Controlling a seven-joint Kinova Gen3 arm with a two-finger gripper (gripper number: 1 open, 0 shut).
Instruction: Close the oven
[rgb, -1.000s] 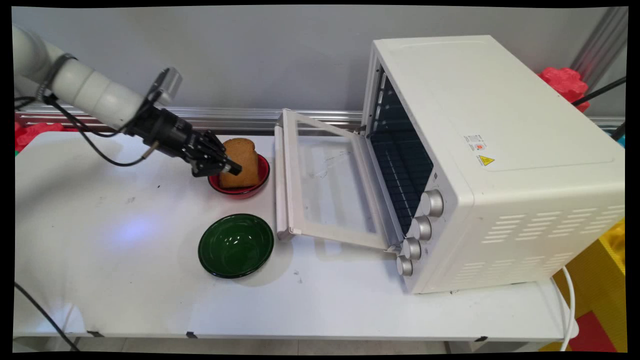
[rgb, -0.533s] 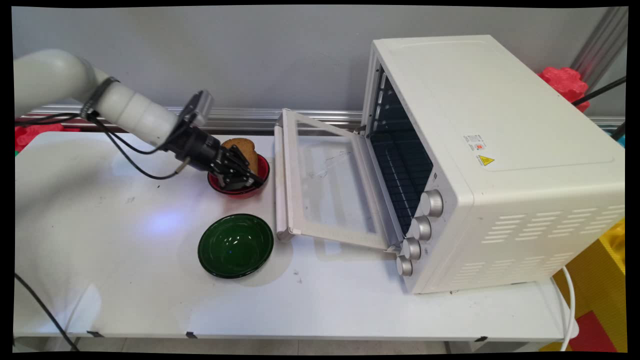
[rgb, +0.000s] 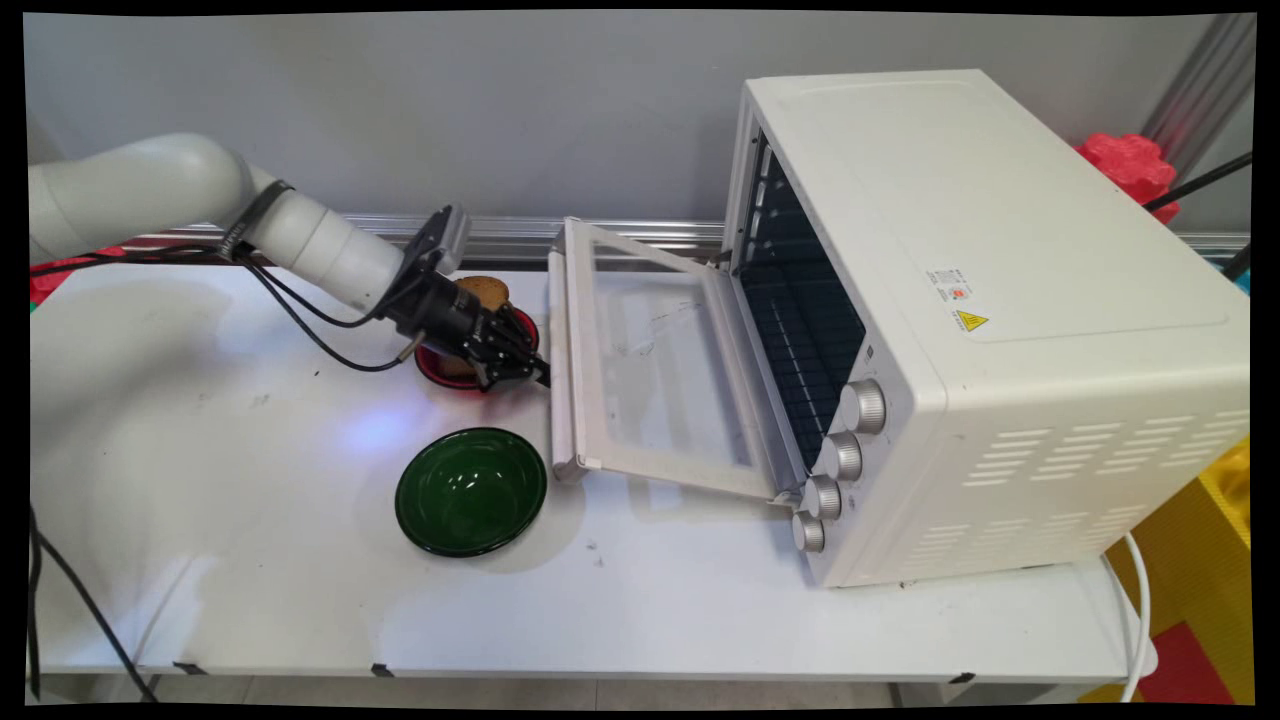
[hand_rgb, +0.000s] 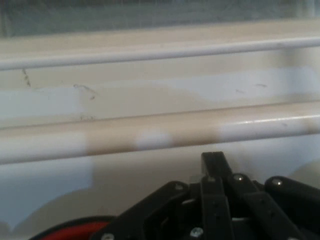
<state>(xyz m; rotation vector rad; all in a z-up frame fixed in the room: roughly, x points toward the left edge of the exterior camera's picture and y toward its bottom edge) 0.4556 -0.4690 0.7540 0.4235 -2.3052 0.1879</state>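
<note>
My black gripper (rgb: 538, 377) is shut with nothing in it. It reaches low over the red bowl (rgb: 437, 369), its tips just short of the open oven door's handle (rgb: 560, 360). A brown slice of bread (rgb: 487, 290) stands in that bowl, mostly hidden behind the hand. In the hand view the joined fingertips (hand_rgb: 213, 159) point at the white handle bar (hand_rgb: 160, 132), which runs across the picture close ahead. The bowl's red rim (hand_rgb: 75, 232) shows at the bottom left.
A white toaster oven (rgb: 980, 320) fills the table's right half, its glass door (rgb: 660, 370) folded down toward the bowls. An empty dark green bowl (rgb: 471, 490) sits in front of the red one. Black cables hang from the arm at the left.
The arm has swung to the right and lower, from beside the bread to across the red bowl, bringing the shut gripper up to the door handle. The bread is now mostly covered.
</note>
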